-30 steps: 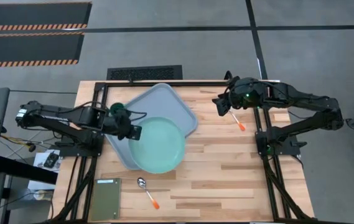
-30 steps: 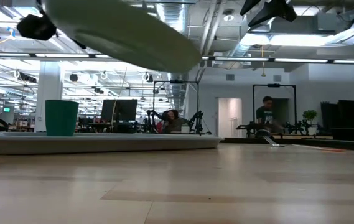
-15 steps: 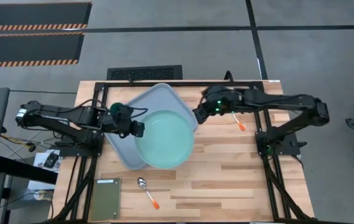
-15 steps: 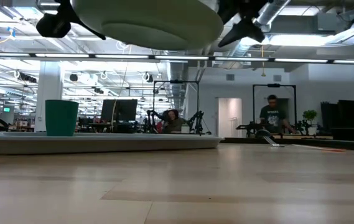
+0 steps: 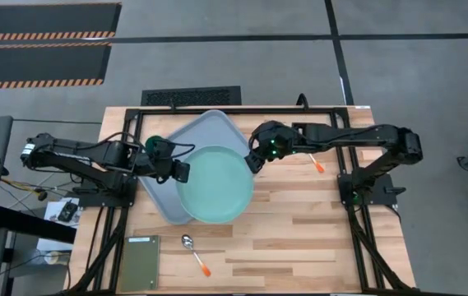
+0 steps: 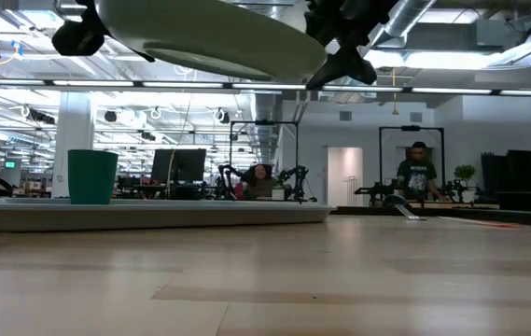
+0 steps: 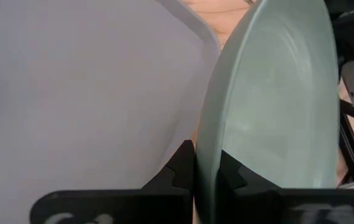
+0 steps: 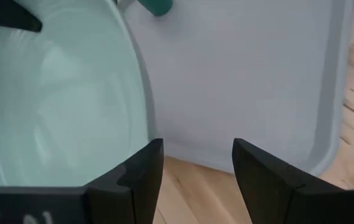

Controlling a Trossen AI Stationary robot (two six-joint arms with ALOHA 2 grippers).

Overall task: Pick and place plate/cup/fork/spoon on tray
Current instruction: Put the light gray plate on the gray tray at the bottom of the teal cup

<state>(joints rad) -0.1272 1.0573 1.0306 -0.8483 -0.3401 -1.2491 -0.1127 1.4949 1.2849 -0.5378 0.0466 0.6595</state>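
Grey-blue tray [image 5: 209, 136] on the wooden table [image 5: 299, 238], dark green cup [image 6: 92, 176] standing in its far-left corner. Mint-green plate [image 5: 215, 185] raised above the tray's near-right part, rim pinched edge-on by the closed left gripper [image 5: 180, 172]; right gripper [image 5: 254, 160] just beside the opposite rim, fingers spread wide, gripping nothing. Spoon [image 5: 193, 252] near the front edge beside an olive-green rectangle [image 5: 139, 263]; fork [image 5: 315, 160] by the right arm.

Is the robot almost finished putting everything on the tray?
Not yet. The cup already stands on the tray. The left pincer holds the plate in the air above it. The fork and spoon lie on the table.
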